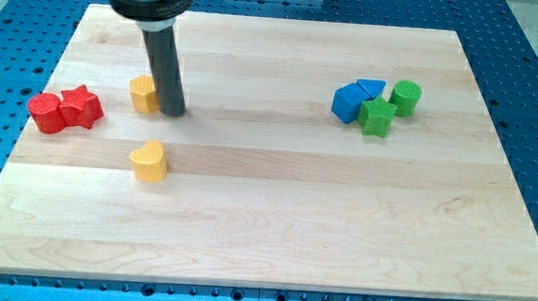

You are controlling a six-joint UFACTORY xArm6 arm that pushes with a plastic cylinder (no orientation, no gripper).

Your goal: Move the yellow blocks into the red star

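My tip [174, 112] rests on the board, touching the right side of a yellow block [143, 94], whose right part the rod hides. A yellow heart block [149, 160] lies below the tip, toward the view's bottom, apart from it. The red star [82, 105] sits to the left of the yellow blocks, touching a red round block [45, 113] on its left. A gap separates the upper yellow block from the red star.
At the view's right a cluster holds a blue cube-like block [348, 102], a blue triangular block [371, 86], a green star-like block [378, 117] and a green cylinder [406, 96]. The wooden board [273, 227] lies on a blue perforated table.
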